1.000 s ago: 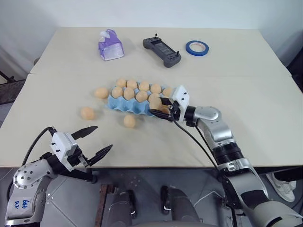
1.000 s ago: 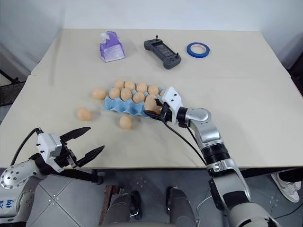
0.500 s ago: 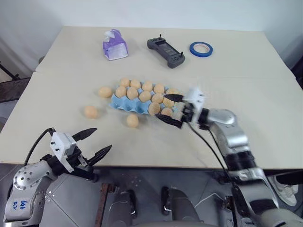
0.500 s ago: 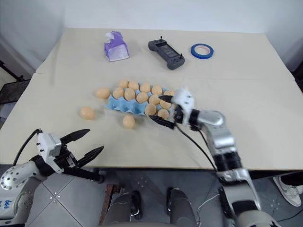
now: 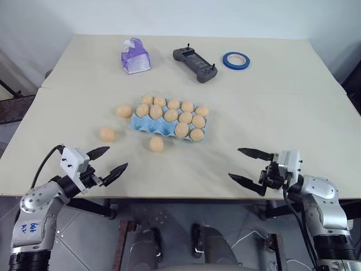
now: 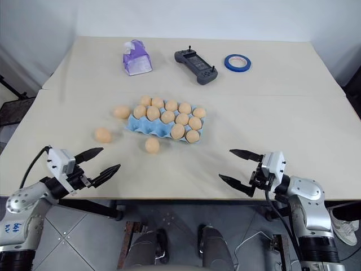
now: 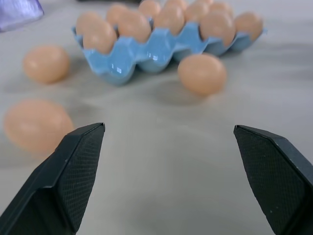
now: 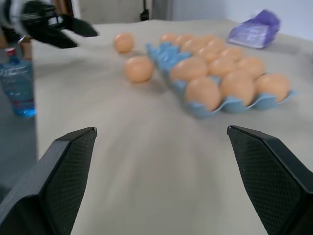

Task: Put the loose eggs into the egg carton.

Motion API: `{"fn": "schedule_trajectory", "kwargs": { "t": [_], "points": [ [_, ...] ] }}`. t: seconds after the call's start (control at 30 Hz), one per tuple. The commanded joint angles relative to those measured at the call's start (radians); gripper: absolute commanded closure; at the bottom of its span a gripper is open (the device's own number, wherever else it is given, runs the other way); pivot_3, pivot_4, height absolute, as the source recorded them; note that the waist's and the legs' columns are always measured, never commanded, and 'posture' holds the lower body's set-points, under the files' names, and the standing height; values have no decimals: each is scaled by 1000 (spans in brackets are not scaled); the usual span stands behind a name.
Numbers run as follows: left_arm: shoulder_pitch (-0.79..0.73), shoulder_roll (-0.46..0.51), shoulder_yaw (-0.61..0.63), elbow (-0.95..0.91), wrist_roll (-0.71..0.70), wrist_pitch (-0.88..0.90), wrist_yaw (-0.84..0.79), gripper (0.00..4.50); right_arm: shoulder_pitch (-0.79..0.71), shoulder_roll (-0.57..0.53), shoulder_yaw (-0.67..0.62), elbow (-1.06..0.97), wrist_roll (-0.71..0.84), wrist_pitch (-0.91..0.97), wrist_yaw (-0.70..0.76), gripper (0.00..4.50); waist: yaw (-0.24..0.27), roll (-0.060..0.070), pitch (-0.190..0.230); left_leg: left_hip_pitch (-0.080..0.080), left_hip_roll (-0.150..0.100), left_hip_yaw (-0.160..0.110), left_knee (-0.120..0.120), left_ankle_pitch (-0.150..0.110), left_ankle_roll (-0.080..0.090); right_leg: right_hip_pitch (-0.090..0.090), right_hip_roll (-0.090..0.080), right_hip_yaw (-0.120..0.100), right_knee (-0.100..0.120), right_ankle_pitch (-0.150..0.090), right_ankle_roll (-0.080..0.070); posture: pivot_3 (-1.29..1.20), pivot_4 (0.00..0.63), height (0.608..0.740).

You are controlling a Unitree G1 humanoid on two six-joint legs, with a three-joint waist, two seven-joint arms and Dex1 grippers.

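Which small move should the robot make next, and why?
Probably move the open left gripper toward the pale orange-tan loose egg nearest it: three eggs lie on the beige table outside the light blue pulp egg carton, and both grippers are empty.

Beige table (image 5: 293, 101), white wall (image 5: 169, 14), tiled floor (image 5: 84, 237)

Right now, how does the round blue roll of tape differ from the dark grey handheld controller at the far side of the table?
The round blue roll of tape is a flat ring with an open middle; the dark grey handheld controller is a long solid body with two small sticks rising from it. The tape is smaller and lies further to the robot's right; the controller lies between it and the purple tissue pack. Both rest on the beige table, beyond the light blue egg carton.
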Motion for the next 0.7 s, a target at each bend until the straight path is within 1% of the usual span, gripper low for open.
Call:
{"fn": "schedule_trajectory", "kwargs": {
  "t": [0.03, 0.13, 0.2, 0.23, 0.3, 0.43, 0.47, 0.7],
  "points": [
    [-49, -14, -53, -57, -5, 55, 20, 0, -3, 5, 10, -42, -2, -35, -10, 36, 4, 0, 0, 0, 0, 1, 0, 0, 0, 0, 0, 1, 0, 0, 0, 0, 150, 740],
    [-152, -67, -160, -35, 40, 89, 55, 0, -20, 19, 20, -40, -7, -36, -39, 36, 11, 0, 0, 1, -1, 6, -1, 0, 1, -1, -1, 6, 0, 0, 1, 0, 150, 740],
    [-181, -82, -193, -23, 60, 98, 61, 0, -21, 19, 27, -46, -7, -32, -46, 36, 12, 0, 0, 1, -2, 6, -1, -1, 1, -1, -1, 7, 0, 3, 5, 0, 150, 740],
    [-192, -88, -212, -8, 87, 92, 74, 0, -21, 18, 30, -51, -6, -29, -48, 36, 12, 0, 0, 1, -2, 6, -1, -1, 1, -2, -1, 7, 0, 6, 11, 0, 150, 740],
    [-211, -114, -240, 15, 114, 97, 104, 0, -22, 16, 34, -61, -3, -22, -56, 36, 10, 0, 0, 2, -2, 7, -1, -1, 2, -2, -1, 8, 1, 7, 13, 0, 150, 740],
    [-268, -185, -280, 90, 205, 121, 233, 0, -19, 17, 39, -86, 3, -7, -72, 36, 10, 0, 0, 3, -2, 8, 0, -2, 2, -3, -1, 9, 5, 7, 12, 0, 150, 740],
    [-277, -206, -283, 101, 209, 124, 251, 0, -16, 18, 41, -96, 5, -1, -77, 36, 10, 0, 0, 3, -2, 8, 0, -2, 2, -3, -1, 9, 5, 7, 12, 0, 150, 740],
    [-308, -298, -316, 145, 252, 110, 316, 0, 2, 19, 46, -143, 14, 33, -103, 36, 13, 0, -1, 4, -3, 8, 3, -2, 2, -1, -2, 9, 6, 8, 14, 0, 150, 740]
  ]
}}
